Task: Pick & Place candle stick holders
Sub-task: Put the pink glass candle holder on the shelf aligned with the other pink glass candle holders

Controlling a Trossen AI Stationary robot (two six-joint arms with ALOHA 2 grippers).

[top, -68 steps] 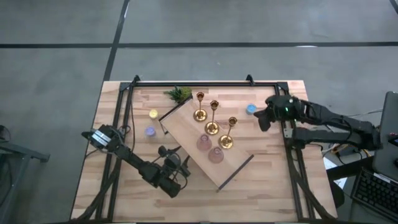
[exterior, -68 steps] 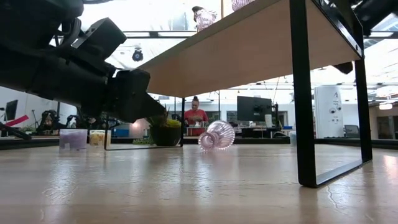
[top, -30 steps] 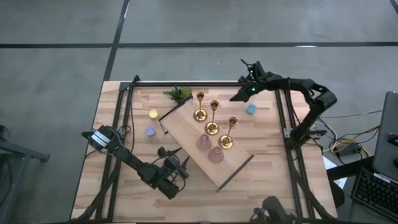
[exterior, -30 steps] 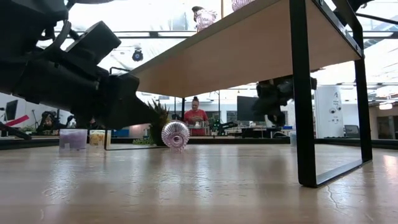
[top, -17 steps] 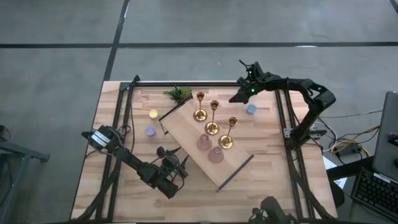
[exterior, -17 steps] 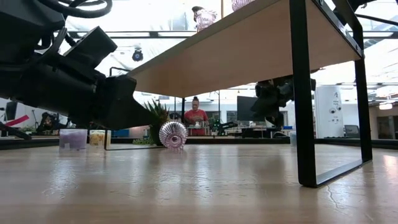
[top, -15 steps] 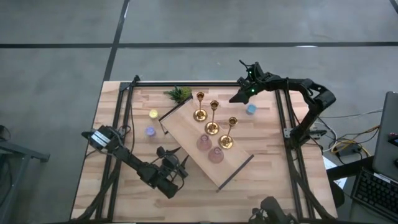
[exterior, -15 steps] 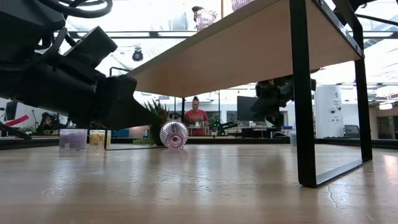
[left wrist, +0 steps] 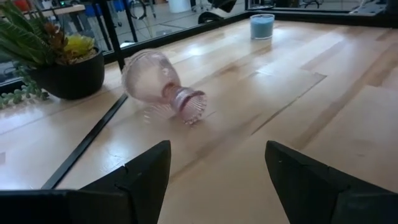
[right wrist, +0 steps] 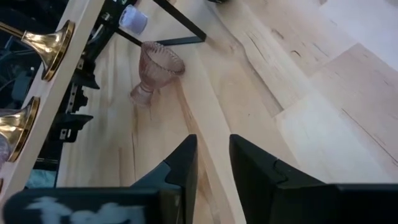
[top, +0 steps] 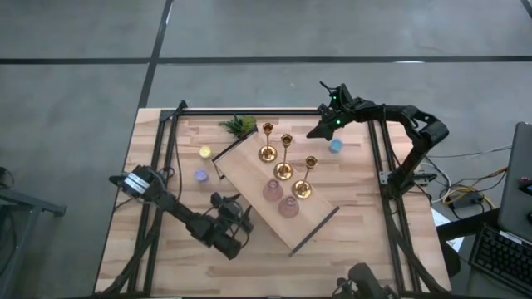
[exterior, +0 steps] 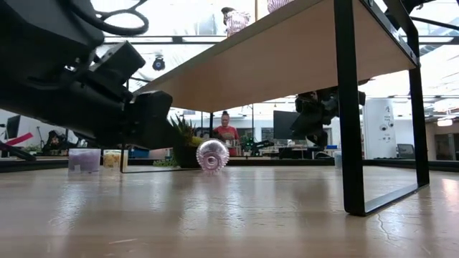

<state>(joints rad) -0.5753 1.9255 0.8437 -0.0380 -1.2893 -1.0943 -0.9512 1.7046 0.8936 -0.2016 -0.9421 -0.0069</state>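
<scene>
Pink glass cup (left wrist: 163, 87) lies tipped on its side on table (top: 366, 241), under raised shelf (top: 249, 170), just ahead of left gripper (left wrist: 217, 165), fingers apart & empty. Farther off, right gripper (top: 320, 129) w/ fingers slightly apart, near blue candle (top: 335, 145).

Light is even and fairly bright from overhead in the high view, and the desk (top: 357, 199) shows only soft, short shadows beside the gold candlesticks (top: 286, 158). The low view looks into bright windows, so the left arm reads as a dark silhouette, and the near desk surface is blurred. In the left wrist view a tipped glass cup (left wrist: 160, 86) is sharp while the dark fingers (left wrist: 140, 180) are soft. The right wrist view is slightly hazy, its foreground fingers (right wrist: 180, 168) blurred.
</scene>
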